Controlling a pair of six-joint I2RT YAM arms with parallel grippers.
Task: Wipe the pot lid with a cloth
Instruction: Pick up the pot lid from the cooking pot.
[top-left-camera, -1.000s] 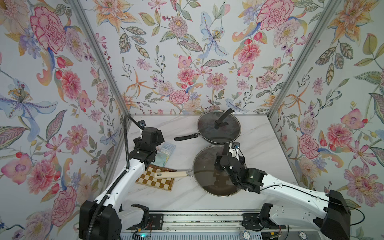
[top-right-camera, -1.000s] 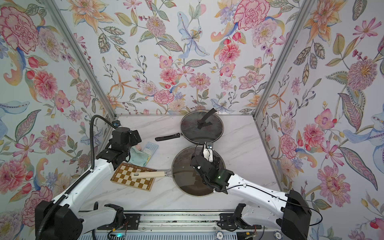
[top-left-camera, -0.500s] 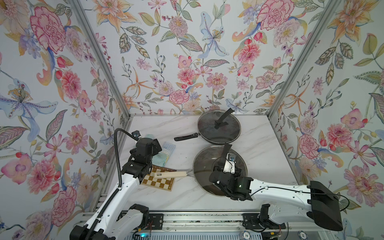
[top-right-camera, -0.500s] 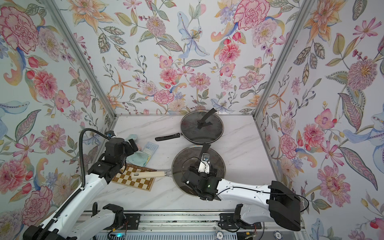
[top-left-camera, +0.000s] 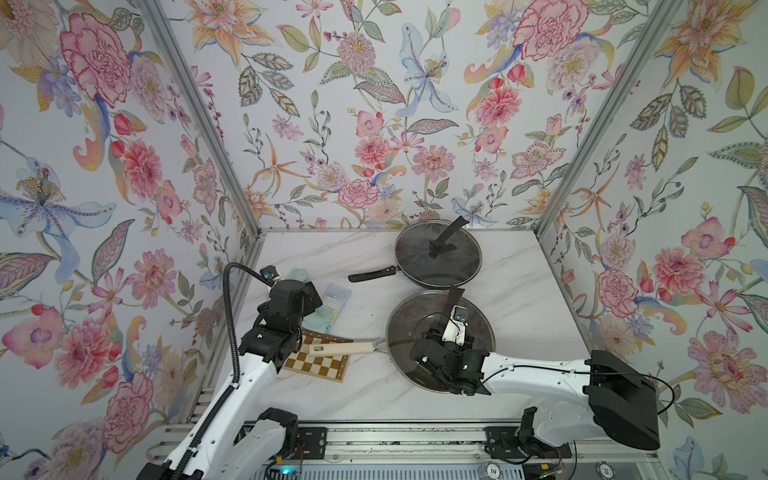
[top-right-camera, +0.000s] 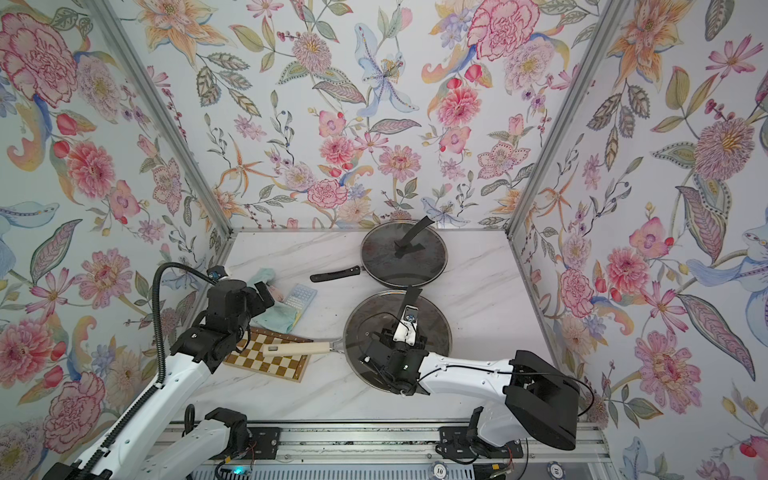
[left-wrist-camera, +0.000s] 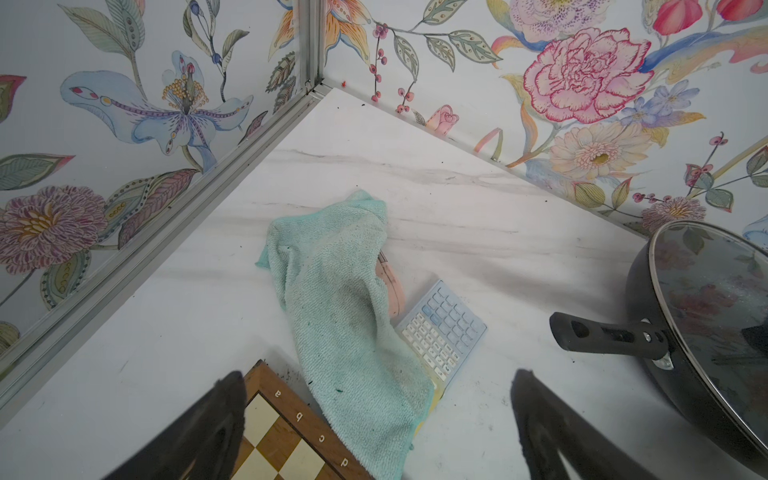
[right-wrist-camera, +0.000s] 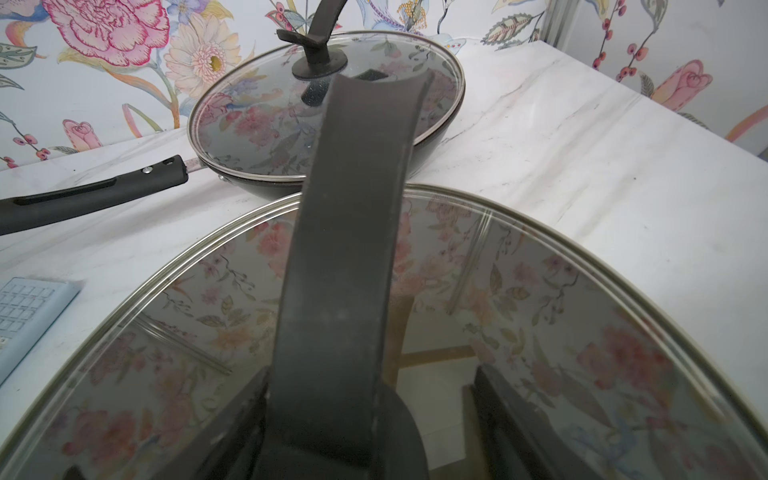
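Observation:
The pot lid (top-left-camera: 478, 332) (top-right-camera: 434, 324) (right-wrist-camera: 540, 332) is clear glass with a steel rim and sits on the near pan. Its tall black strap handle (top-left-camera: 454, 297) (right-wrist-camera: 349, 249) stands between the fingers of my right gripper (top-left-camera: 441, 332) (right-wrist-camera: 368, 374). One finger lies against the handle, the other is a gap away, so the gripper is open. The cloth (left-wrist-camera: 345, 311) (top-left-camera: 322, 320) (top-right-camera: 278, 318), pale mint-green terry, lies crumpled over the calculator's edge. My left gripper (left-wrist-camera: 378, 380) (top-left-camera: 318, 305) hovers open well above the cloth, holding nothing.
A pale blue calculator (left-wrist-camera: 444, 328) (top-left-camera: 336, 294) and a pink object (left-wrist-camera: 392, 286) lie partly under the cloth. A chessboard (top-left-camera: 320, 365) (left-wrist-camera: 282, 436) sits under the near pan's wooden handle (top-left-camera: 340, 349). A second lidded black pan (top-left-camera: 438, 253) (right-wrist-camera: 324, 124) stands at the back wall.
My right arm dropped and drew toward the front, and its jaws narrowed round the lid handle. My left gripper shifted slightly toward the front, over the cloth, still wide open.

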